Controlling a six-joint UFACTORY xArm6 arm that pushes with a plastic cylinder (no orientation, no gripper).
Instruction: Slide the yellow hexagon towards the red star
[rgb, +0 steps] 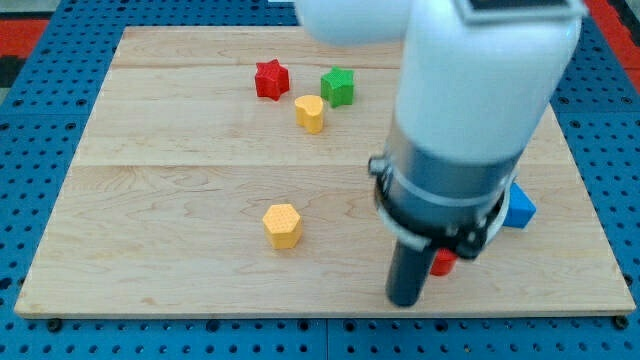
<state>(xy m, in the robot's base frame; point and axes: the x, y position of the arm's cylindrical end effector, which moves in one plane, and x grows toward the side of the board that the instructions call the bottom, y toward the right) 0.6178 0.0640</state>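
The yellow hexagon (283, 225) lies on the wooden board (160, 200) left of centre, toward the view's bottom. The red star (271, 79) sits near the view's top, well above the hexagon. My tip (407, 300) is at the lower end of the dark rod, to the view's right of the hexagon and a little lower, apart from it by a wide gap. It stands just left of a small red block (443, 263) that the arm partly hides.
A green star (338, 86) sits right of the red star. A second yellow block (310, 113) lies just below the two stars. A blue block (519, 208) shows at the right, half hidden by the arm's large white body.
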